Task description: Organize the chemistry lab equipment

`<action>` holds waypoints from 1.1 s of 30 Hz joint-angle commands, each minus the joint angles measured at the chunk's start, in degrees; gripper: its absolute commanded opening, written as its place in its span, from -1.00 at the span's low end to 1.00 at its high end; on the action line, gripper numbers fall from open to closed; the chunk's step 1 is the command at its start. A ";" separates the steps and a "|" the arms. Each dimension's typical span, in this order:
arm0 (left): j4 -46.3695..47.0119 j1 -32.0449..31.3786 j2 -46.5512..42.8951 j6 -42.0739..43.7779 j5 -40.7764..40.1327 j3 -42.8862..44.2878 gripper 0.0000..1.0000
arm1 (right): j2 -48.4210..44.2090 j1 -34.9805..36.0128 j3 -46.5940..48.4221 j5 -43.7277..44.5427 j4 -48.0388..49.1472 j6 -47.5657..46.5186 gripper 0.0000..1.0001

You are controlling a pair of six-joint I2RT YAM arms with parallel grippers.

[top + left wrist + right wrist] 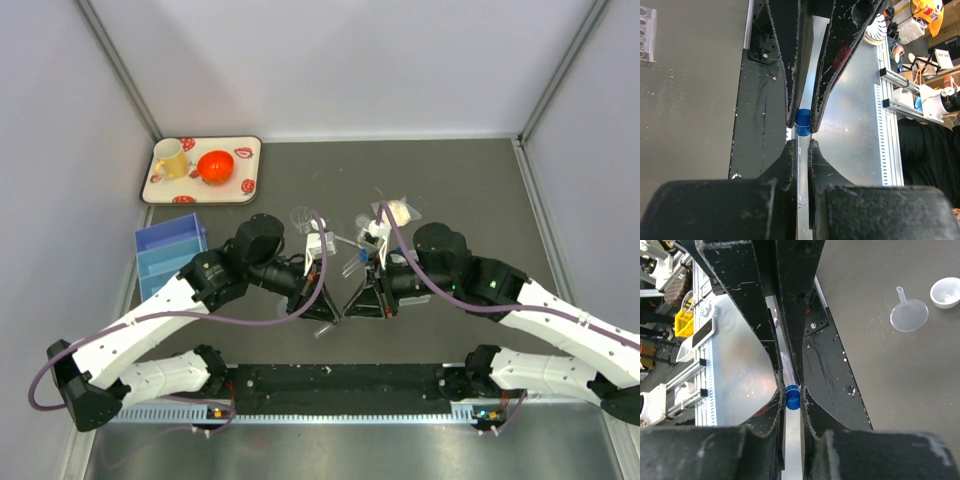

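Observation:
A clear tube with a blue cap (802, 123) hangs level between my two grippers over the table's near edge. My left gripper (801, 145) is shut on the tube's clear body (802, 170). In the right wrist view the blue cap (792, 397) sits pinched between the jaws of my right gripper (792, 392). From above, the left gripper (328, 303) and right gripper (352, 301) meet tip to tip at the table's middle front, and the tube's clear end shows just past them. A clear funnel (909, 315) and a small white cup (946, 292) lie on the dark mat. A gridded clear rack (646, 34) lies farther off.
A white tray (254, 150) at the back left carries a yellow mug (172, 160) and an orange-red bowl (215, 165). A blue bin (170, 250) stands by the left wall. Small clear items (300, 215) lie behind the grippers. A black rail (330, 378) runs along the front.

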 commanded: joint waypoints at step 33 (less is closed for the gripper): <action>-11.42 -0.29 -1.29 -1.09 -45.78 13.02 0.87 | -3.02 0.59 6.00 30.13 -16.07 -3.07 -1.00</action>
